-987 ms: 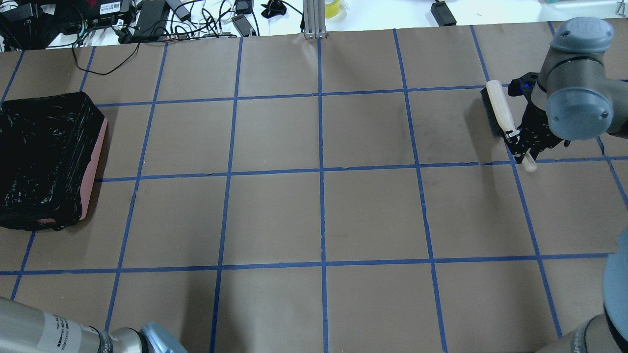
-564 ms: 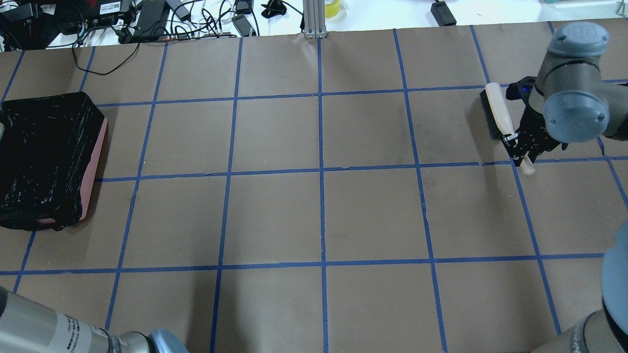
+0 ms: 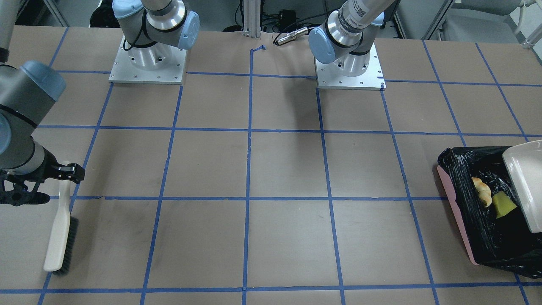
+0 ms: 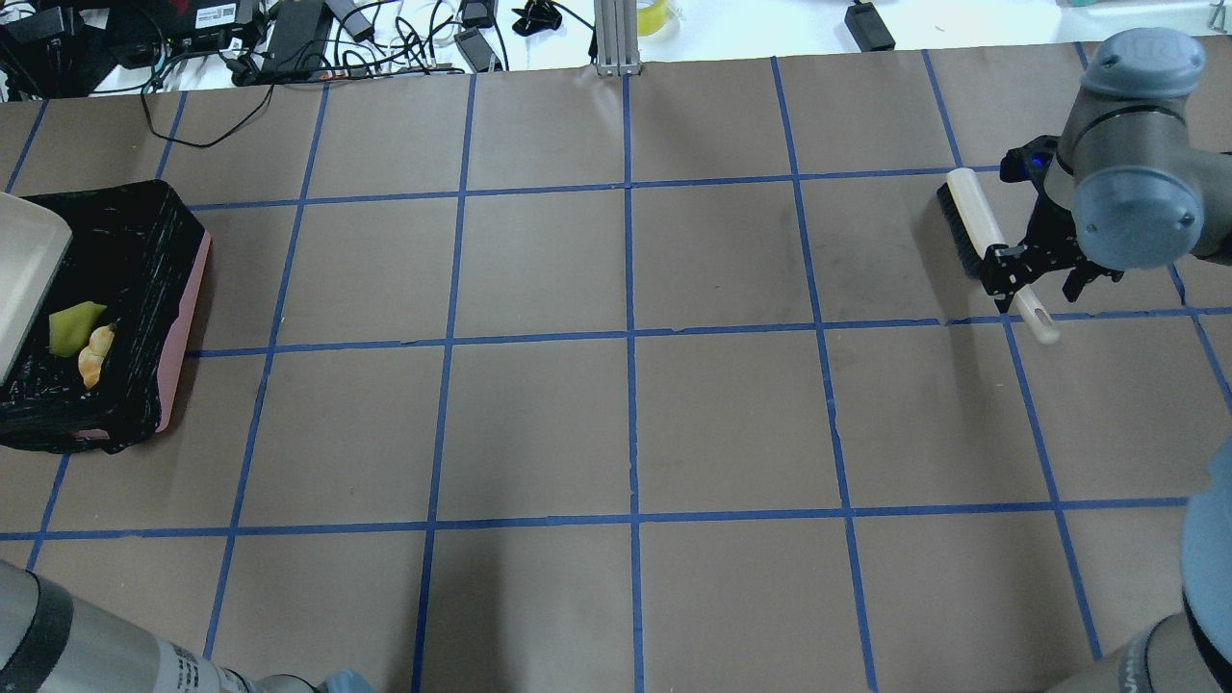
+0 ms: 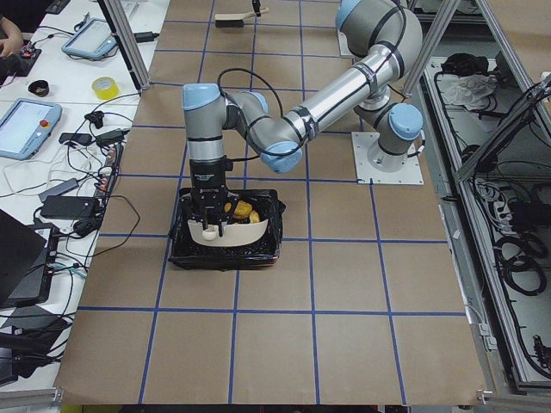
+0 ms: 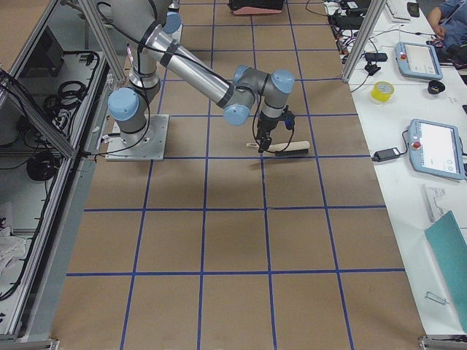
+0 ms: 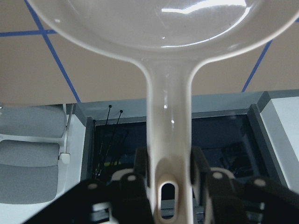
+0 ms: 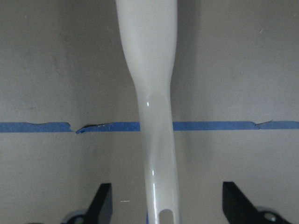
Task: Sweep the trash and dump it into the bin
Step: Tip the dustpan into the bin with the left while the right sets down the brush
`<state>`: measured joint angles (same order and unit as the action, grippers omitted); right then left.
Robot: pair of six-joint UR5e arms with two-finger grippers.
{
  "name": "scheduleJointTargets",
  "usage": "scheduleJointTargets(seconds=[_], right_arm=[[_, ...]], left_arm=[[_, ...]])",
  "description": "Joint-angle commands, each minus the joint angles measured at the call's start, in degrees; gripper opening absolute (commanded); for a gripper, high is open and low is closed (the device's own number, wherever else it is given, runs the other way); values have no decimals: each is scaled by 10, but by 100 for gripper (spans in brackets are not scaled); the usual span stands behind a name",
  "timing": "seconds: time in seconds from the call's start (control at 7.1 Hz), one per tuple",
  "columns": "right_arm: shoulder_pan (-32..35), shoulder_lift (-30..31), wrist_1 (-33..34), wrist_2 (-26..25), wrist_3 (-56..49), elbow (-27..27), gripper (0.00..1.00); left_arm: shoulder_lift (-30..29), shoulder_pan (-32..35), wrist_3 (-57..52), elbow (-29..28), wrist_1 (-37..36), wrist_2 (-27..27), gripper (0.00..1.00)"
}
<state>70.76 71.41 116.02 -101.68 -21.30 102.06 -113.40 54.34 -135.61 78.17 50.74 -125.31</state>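
The bin (image 4: 188, 318), pink with a black bag, stands at the table's left end; it also shows in the front-facing view (image 3: 455, 203). A golden-brown lump (image 4: 94, 352) and a yellow wedge (image 4: 75, 325) lie inside it. My left gripper (image 7: 168, 186) is shut on the handle of the cream dustpan (image 4: 24, 269), held tilted over the bin (image 5: 225, 258). My right gripper (image 4: 1038, 277) is open, its fingers (image 8: 103, 201) wide on both sides of the handle of the brush (image 4: 974, 223), which lies on the table.
Cables and power bricks (image 4: 289, 38) lie beyond the table's far edge, next to a metal post (image 4: 616, 38). The two arm bases (image 3: 148, 59) stand at the robot's side. The brown table (image 4: 626, 414) is marked with a blue tape grid.
The dustpan has come in over the bin, and two trash bits now lie in the bag. My right gripper has opened and let go of the brush.
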Motion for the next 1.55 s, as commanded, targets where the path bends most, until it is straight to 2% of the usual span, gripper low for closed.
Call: scheduleJointTargets(seconds=[0.0,0.14,0.28,0.42,0.56,0.7,0.85,0.99,1.13,1.27,1.41], right_arm=[[3,52,-65,10,-5,-47,100],[6,95,-113,19,-4,-61,100],[12,129,-168,66,4,-80,100],[34,146,-224,75,25,-117,100],[70,151,-290,77,91,-160,100],[121,154,-337,87,159,-202,100],[171,155,-358,87,217,-229,100],[201,157,-371,87,258,-233,100],[226,171,-378,88,301,-230,100],[227,187,-376,90,279,-228,100],[227,194,-375,90,277,-220,100]], left_arm=[[2,2,-1,-17,2,49,0],[8,1,3,-32,51,90,0],[18,0,7,-42,100,154,0],[25,-2,10,-45,143,206,0],[27,-2,30,-43,180,279,0],[22,5,64,-40,200,322,0],[20,15,108,-37,221,369,0],[15,36,161,-36,233,399,0],[12,73,225,-36,234,400,0],[1,97,272,-35,234,403,0],[-15,102,291,-20,234,448,0]])
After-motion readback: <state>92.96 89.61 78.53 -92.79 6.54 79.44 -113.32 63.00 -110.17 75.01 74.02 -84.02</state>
